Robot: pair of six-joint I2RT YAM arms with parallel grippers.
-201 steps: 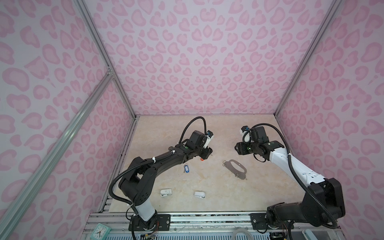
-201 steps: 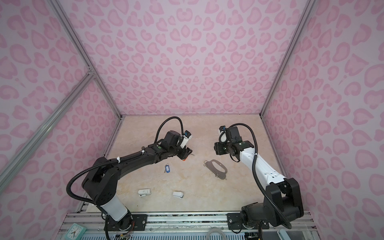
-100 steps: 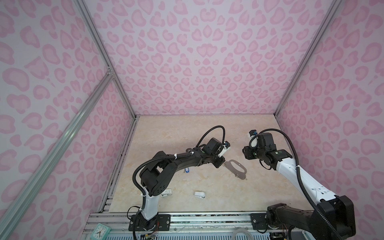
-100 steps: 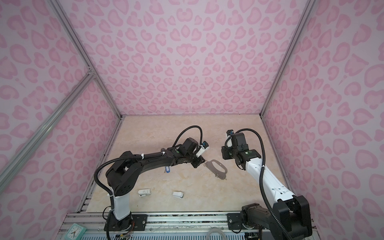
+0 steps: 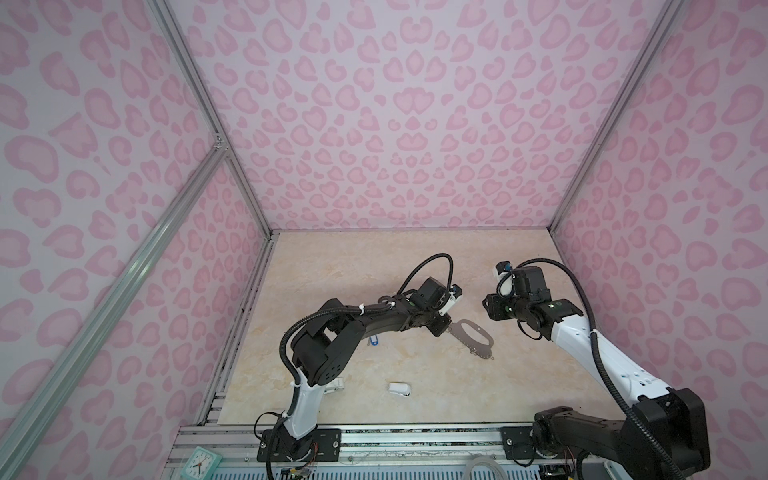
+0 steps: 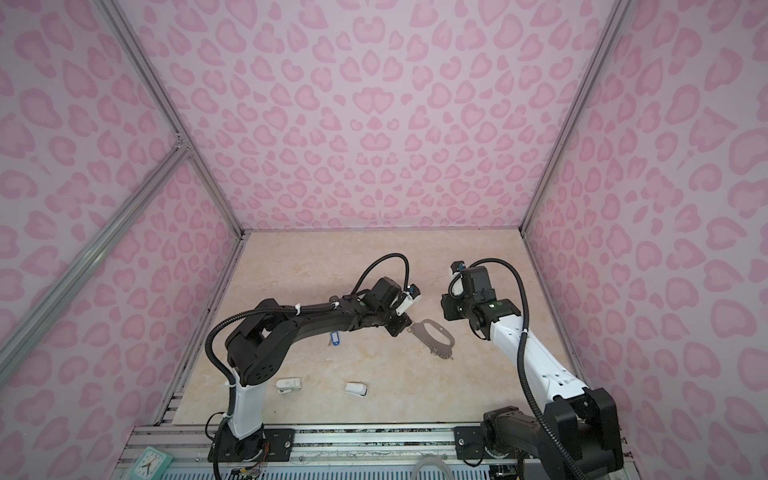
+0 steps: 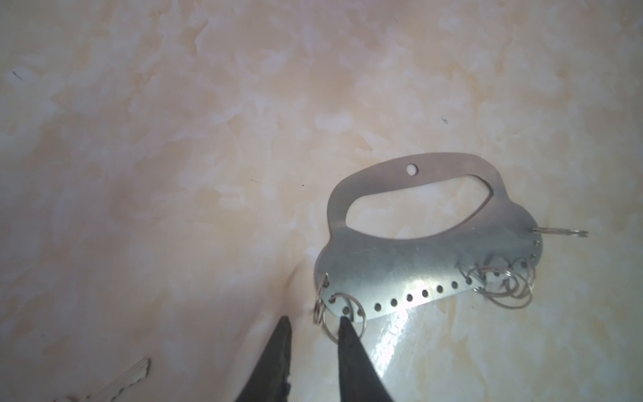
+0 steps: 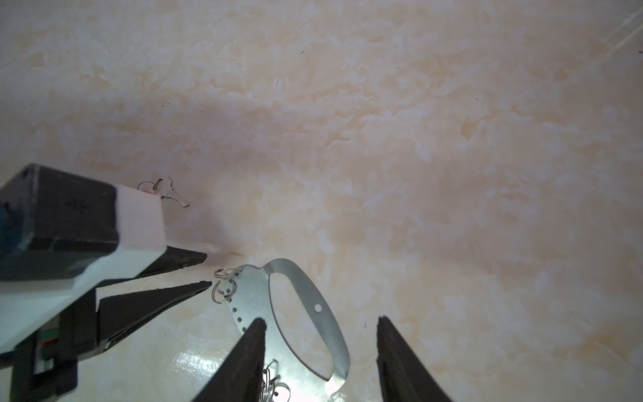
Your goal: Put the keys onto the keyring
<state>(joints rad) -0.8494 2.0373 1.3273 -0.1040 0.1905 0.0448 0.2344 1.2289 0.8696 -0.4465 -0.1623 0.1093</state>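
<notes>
The keyring [image 5: 471, 337] [image 6: 432, 336] is a flat grey metal holder lying on the table, with wire rings along its holed edge [image 7: 400, 268]. My left gripper [image 7: 315, 318] [image 8: 208, 270] is low at its left end, open with a narrow gap and nothing between its fingers; one tip overlaps a wire ring. My right gripper [image 8: 320, 320] hovers open and wide above the keyring's other end [image 8: 254, 299]. The blue-tagged key [image 5: 376, 340] [image 6: 334, 337] lies by the left forearm. Another silver key [image 8: 170, 195] lies beyond the left gripper, its tag mostly hidden.
Two small white plastic objects [image 6: 355, 388] [image 6: 289, 384] lie near the table's front edge. A small clock [image 5: 201, 461] sits on the front rail. Pink patterned walls close in three sides. Both arms meet around the middle of the table.
My left arm swung right, from beside the red-tagged key to the keyring's left end, and its jaws narrowed. My right gripper shifted slightly right and toward the front, staying by the keyring, and closed a little.
</notes>
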